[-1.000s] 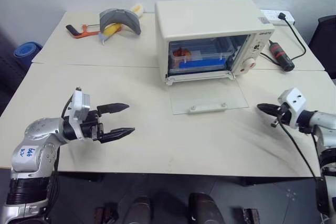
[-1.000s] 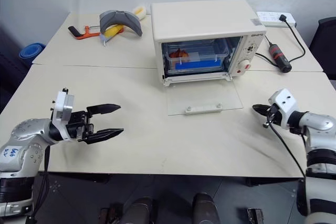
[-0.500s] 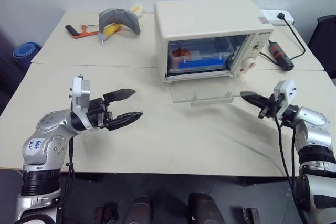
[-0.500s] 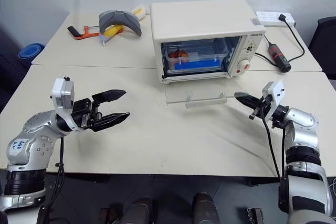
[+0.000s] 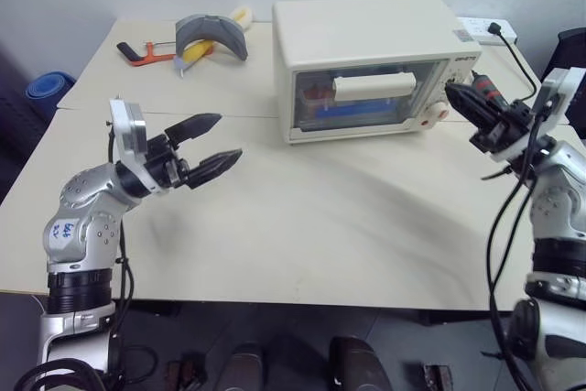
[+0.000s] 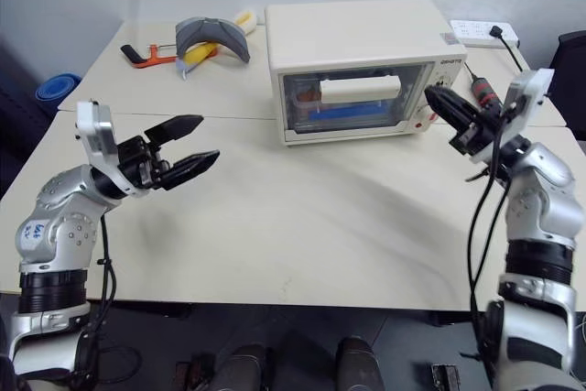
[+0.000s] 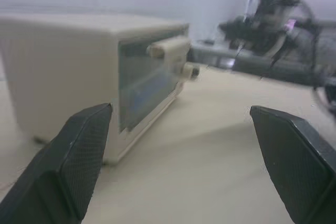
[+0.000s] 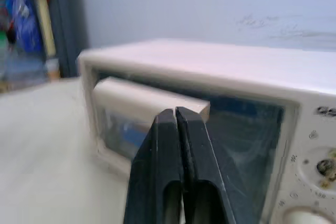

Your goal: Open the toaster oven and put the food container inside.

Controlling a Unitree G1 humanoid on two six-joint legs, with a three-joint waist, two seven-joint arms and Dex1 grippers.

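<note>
Toaster oven (image 5: pixel 366 66) door now shut, beige table (image 5: pixel 320 226).

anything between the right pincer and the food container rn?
Yes. The toaster oven's glass door stands shut, and the food container sits behind it on the rack. The right pincer, fingers together, hangs just off the door's right end, beside the knobs. Nothing else visible lies between them.

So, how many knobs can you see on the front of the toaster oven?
2, both right of the glass door on the toaster oven: the upper knob, the lower knob. The right gripper may hide more.
</note>
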